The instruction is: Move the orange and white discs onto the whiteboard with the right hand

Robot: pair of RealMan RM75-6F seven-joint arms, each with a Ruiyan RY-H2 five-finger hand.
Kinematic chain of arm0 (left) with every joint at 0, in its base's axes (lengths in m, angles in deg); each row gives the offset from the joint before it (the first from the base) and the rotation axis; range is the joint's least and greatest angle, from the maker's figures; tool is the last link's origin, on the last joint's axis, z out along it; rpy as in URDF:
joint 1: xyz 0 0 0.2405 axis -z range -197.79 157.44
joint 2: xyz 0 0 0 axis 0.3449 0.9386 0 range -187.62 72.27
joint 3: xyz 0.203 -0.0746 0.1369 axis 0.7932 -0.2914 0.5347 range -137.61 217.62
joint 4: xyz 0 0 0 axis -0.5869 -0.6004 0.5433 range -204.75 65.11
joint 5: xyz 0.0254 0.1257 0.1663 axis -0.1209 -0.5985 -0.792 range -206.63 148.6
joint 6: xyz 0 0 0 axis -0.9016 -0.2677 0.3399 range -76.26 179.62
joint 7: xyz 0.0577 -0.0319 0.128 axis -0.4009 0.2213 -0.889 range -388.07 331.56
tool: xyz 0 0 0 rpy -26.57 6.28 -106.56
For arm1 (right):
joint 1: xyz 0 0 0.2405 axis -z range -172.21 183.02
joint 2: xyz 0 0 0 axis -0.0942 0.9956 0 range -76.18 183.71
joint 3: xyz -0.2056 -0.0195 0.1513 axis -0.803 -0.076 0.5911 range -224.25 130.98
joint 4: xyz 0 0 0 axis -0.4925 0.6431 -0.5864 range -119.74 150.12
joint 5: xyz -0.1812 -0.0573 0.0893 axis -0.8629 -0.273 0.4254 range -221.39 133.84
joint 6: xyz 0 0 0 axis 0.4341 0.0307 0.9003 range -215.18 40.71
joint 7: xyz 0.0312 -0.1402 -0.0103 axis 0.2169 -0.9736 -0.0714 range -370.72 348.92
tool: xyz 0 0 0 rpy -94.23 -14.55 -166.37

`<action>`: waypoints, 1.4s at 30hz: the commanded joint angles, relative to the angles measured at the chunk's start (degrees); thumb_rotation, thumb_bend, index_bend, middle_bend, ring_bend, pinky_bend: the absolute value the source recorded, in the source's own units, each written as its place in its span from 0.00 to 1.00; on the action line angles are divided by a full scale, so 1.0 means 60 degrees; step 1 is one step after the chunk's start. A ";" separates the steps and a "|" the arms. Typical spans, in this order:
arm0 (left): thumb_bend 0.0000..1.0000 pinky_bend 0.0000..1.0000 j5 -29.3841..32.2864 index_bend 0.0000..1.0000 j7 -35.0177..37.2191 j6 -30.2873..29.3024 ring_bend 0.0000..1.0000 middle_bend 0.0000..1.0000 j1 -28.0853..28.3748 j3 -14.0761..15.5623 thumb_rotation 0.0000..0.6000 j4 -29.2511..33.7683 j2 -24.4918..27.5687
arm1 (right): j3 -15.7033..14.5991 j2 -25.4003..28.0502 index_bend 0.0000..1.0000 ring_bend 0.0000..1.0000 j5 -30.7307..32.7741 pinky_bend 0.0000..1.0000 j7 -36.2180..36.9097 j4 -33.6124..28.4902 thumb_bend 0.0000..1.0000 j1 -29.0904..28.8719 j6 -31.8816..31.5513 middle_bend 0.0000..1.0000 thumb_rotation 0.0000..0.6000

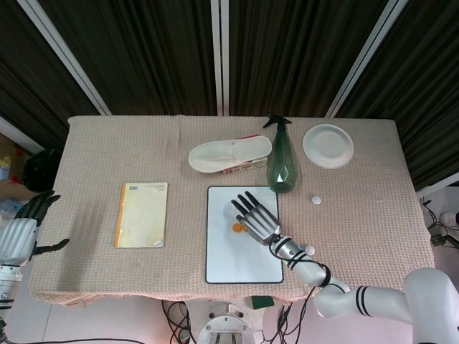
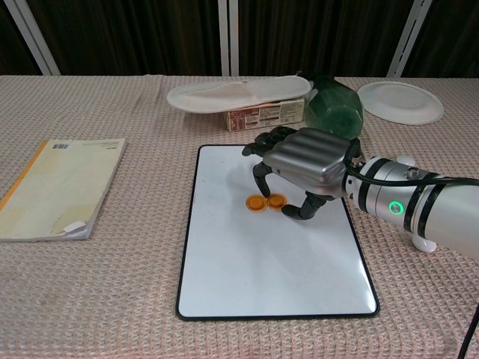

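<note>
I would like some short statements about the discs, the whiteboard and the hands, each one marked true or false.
1. Two orange discs lie on the whiteboard. True.
2. The right hand hangs above the notebook. False: it is over the whiteboard, its fingers curled down by the discs; the notebook lies far to the side.
3. The white disc lies on the whiteboard. False: it is on the cloth beside the spray bottle.
4. The left hand is beyond the table edge, holding nothing. True.
</note>
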 commanded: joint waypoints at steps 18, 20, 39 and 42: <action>0.00 0.17 -0.0021 0.14 -0.0007 -0.0018 0.09 0.09 -0.0012 0.0019 1.00 -0.0025 -0.0013 | -0.0132 0.0136 0.37 0.00 0.0035 0.00 0.0030 -0.0114 0.20 -0.0061 -0.0068 0.04 1.00; 0.00 0.17 -0.0021 0.14 -0.0013 -0.0018 0.09 0.09 -0.0014 0.0022 1.00 -0.0020 -0.0013 | -0.0135 0.0156 0.34 0.00 0.0057 0.00 0.0029 -0.0145 0.20 -0.0069 -0.0063 0.04 1.00; 0.00 0.17 -0.0005 0.14 -0.0047 0.0011 0.09 0.09 -0.0022 0.0037 1.00 0.0003 -0.0009 | -0.0193 0.0320 0.23 0.00 -0.0046 0.00 0.0190 -0.0386 0.20 -0.0037 -0.0273 0.03 1.00; 0.00 0.17 -0.0006 0.14 -0.0046 -0.0009 0.09 0.09 -0.0034 0.0037 1.00 0.0016 0.0009 | -0.0235 0.0508 0.23 0.00 -0.0333 0.00 0.0399 -0.0686 0.20 0.0056 -0.0522 0.03 1.00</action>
